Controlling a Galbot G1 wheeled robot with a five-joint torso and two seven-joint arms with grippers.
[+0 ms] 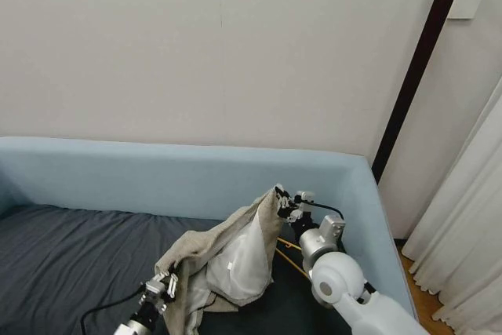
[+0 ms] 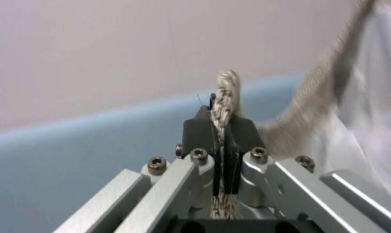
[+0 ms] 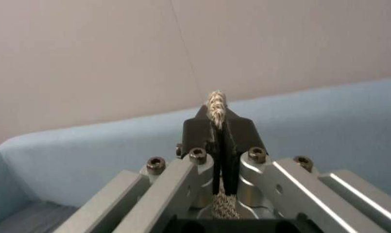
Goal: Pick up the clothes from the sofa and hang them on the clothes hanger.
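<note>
The left gripper (image 1: pixel 163 286) and right gripper (image 1: pixel 286 203) each had jaws clamped on the beige garment (image 1: pixel 227 253) over the blue sofa (image 1: pixel 157 182), with a white curtain (image 1: pixel 463 217) nearby.

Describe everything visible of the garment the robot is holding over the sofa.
The garment is a limp piece of speckled beige woven cloth with a smooth white lining showing inside its folds. It hangs crumpled between two grips: the right gripper pinches its highest edge, and the left gripper pinches a lower edge. Both wrist views show the coarse weave clamped between black pads. It sags above the sofa's dark grey seat, before the pale blue backrest; whether it touches the seat cannot be told.
</note>
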